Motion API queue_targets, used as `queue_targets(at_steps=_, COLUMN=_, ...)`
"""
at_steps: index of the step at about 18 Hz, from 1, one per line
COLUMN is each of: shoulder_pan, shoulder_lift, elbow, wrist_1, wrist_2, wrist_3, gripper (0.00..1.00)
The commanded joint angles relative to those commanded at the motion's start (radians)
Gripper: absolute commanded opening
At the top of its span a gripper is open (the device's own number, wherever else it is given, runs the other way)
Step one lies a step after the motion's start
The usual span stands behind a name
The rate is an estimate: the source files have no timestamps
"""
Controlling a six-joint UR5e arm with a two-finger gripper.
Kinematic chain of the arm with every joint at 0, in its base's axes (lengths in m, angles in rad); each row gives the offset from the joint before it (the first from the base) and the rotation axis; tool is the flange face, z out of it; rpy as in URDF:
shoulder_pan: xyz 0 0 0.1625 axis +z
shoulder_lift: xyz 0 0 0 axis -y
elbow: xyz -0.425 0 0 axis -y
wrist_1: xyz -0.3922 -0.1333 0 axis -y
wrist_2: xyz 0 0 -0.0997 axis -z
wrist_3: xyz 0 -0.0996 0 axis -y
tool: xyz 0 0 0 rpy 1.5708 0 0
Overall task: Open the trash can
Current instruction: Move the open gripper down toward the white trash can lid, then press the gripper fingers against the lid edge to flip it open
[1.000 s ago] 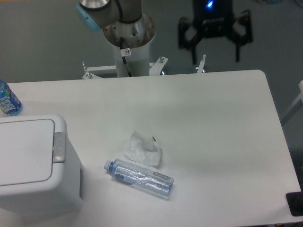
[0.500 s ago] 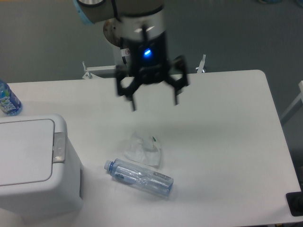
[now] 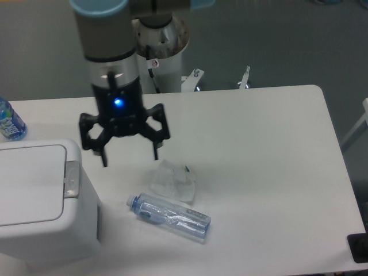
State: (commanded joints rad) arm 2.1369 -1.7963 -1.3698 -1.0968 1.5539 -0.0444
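White tabletop (image 3: 259, 144) holds the trash can (image 3: 40, 201) at its front-left corner, lid down, grey push-button strip (image 3: 71, 178) facing inward. Hovering just beside that strip, the gripper (image 3: 130, 159) has its fingers spread wide. Approach looks underway; next it likely must shift left and press the strip down.

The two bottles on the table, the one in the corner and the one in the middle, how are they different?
The corner bottle stands upright at the table's far left edge, cut off by the picture's side, while the middle bottle lies flat on its side, fully in view. The corner bottle stands behind the trash can; the middle bottle lies beside a crumpled white wrapper. The corner bottle looks bluer; the middle one looks clearer. Both are see-through plastic with blue on them.
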Motion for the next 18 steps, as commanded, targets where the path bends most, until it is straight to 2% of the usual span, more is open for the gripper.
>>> queue_targets(at_steps=6, shoulder_pan=-0.031, shoulder_lift=-0.026, elbow=-0.002, wrist_1=0.0, wrist_2=0.002, wrist_3=-0.005, gripper=1.0)
queue_targets(at_steps=18, shoulder_pan=-0.035, shoulder_lift=-0.029, elbow=-0.011, wrist_1=-0.002, wrist_2=0.003, wrist_3=-0.005, gripper=1.0)
